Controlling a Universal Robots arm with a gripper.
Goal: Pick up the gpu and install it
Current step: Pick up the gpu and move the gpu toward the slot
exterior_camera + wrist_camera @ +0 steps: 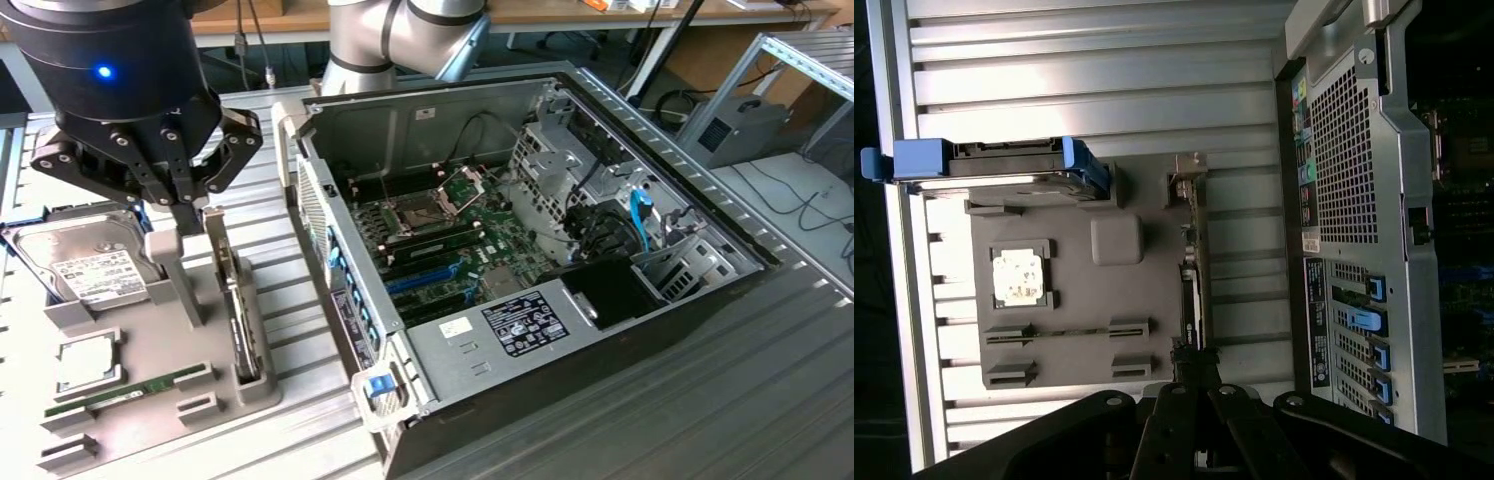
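Note:
The gpu [239,300] stands on its long edge in a slot of the grey parts holder [160,400], at the exterior view's left. In the wrist view the gpu [1192,270] is a thin edge-on strip with its metal bracket at one end. My gripper [188,212] hangs just above the holder, over the gpu's far end, its fingers shut with nothing between them. The wrist view has the gripper [1192,372] in line with the card's edge. The open computer case [534,250] lies on its side to the right, motherboard [441,240] exposed.
On the holder are a hard drive [87,265] in a blue carrier, a CPU [87,362] and a RAM stick [127,390]. The case's rear panel [1354,250] stands close beside the holder. Everything rests on a ribbed metal table [294,200].

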